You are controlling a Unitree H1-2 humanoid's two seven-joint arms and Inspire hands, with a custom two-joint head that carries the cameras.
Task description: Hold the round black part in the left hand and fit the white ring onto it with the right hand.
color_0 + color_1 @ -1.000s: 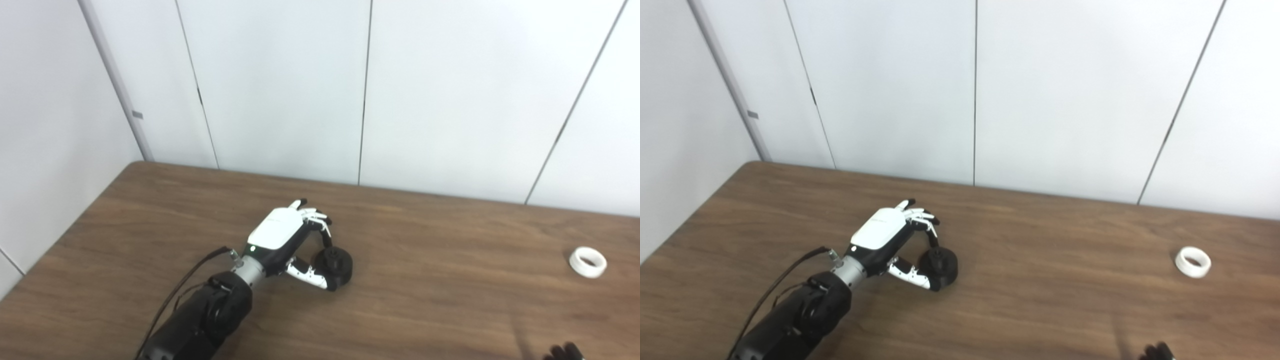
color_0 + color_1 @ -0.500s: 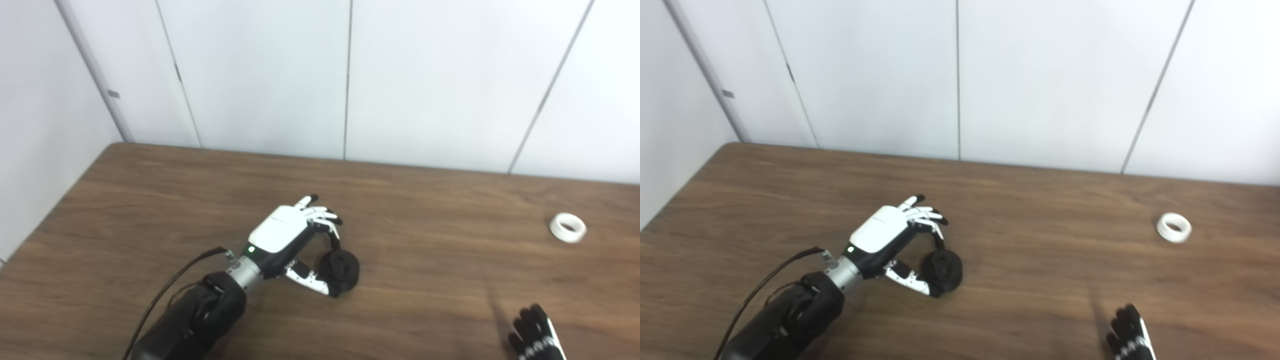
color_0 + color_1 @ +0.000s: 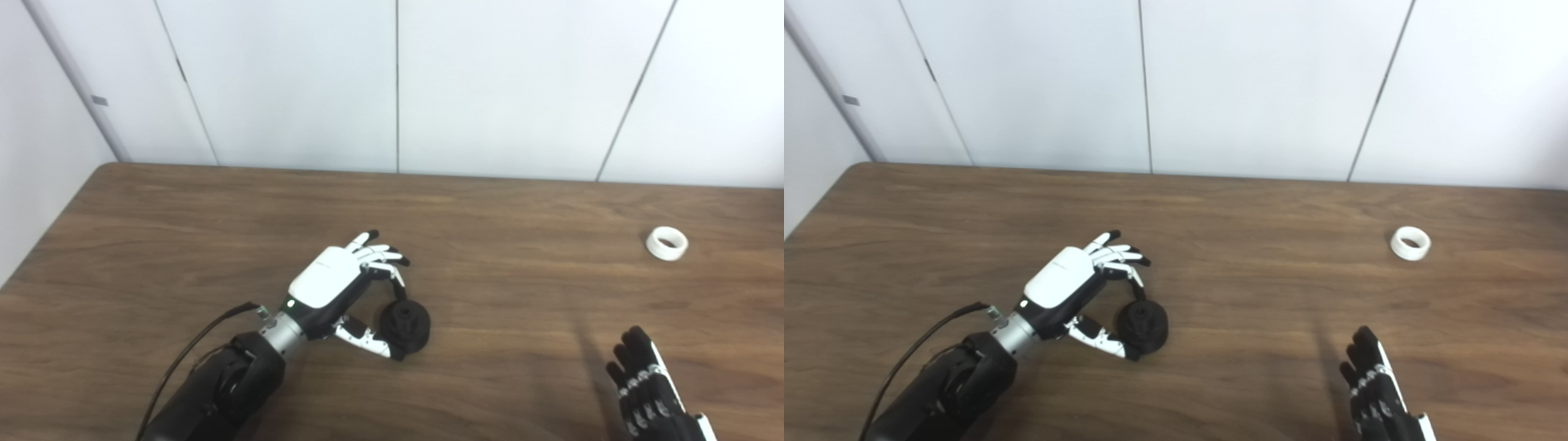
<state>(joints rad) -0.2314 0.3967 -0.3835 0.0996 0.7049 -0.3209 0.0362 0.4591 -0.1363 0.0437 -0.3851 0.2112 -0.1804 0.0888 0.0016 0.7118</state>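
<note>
The round black part (image 3: 404, 326) rests on the wooden table (image 3: 184, 233) near the middle. My left hand (image 3: 343, 285) is closed around it, thumb at its front and a finger at its back edge. The white ring (image 3: 667, 243) lies flat on the table at the far right, alone. My right hand (image 3: 646, 386) is at the bottom right, fingers straight and apart, holding nothing, well short of the ring. The same shows in the right eye view: black part (image 3: 1143, 321), ring (image 3: 1410, 243), right hand (image 3: 1375, 389).
White wall panels (image 3: 508, 86) stand right behind the table's far edge. The table's left edge (image 3: 43, 245) runs diagonally at the left. A black cable (image 3: 190, 349) trails from my left forearm.
The camera has tilted down and shifted, so the whole scene sits differently. My right hand has risen into view at the bottom right. My left hand stays on the black part.
</note>
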